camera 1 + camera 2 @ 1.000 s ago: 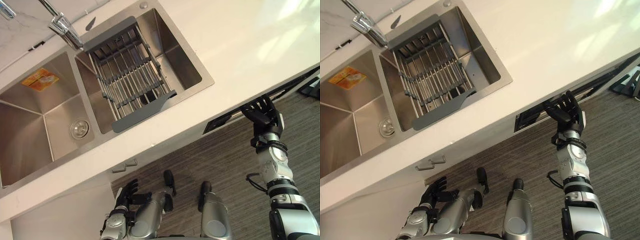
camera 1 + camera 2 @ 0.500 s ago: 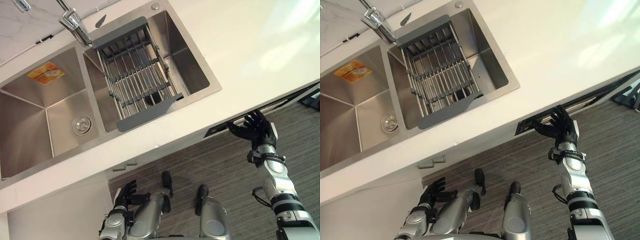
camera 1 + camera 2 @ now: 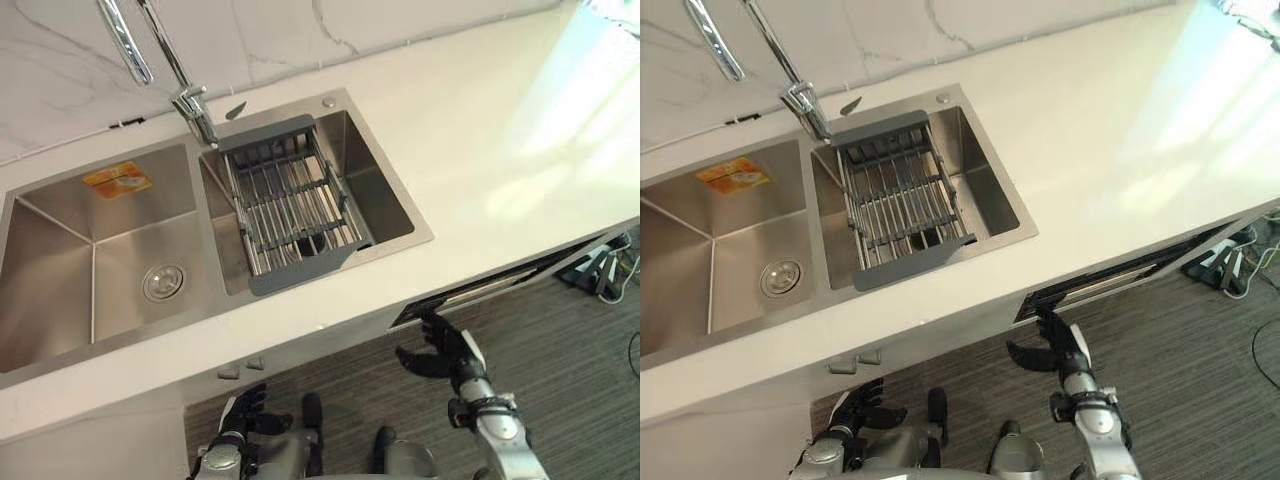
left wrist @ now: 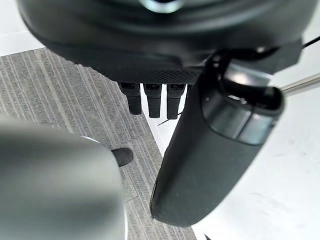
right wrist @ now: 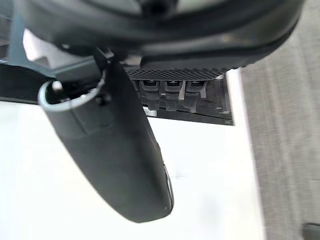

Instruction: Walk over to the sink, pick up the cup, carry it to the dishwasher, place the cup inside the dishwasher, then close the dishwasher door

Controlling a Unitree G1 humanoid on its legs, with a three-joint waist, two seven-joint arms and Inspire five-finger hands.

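- The steel sink (image 3: 60, 270) is set into the white desk (image 3: 480, 130) and has two basins side by side.
- The left basin holds a round drain (image 3: 163, 282) and has an orange sticker (image 3: 117, 180) on its back wall.
- A grey draining rack (image 3: 290, 205) spans the right basin, with the tap (image 3: 190, 100) rising just behind its far left corner.
- The dishwasher door (image 3: 1110, 280) sits under the front edge of the desk, right of the sink. A dark slot shows along its top, so it stands slightly ajar.
- The right robot hand (image 3: 452, 355) hangs over the striped floor (image 3: 560, 350), just below the left end of that slot. Its fingers are spread apart and the thumb stands out, clamped on nothing. We cannot tell whether a fingertip touches the door.
- The left robot hand (image 3: 245, 410) is low beside the cabinet front beneath the sink, with its fingers loosely apart and nothing in them.
- We cannot tell where the cup is.
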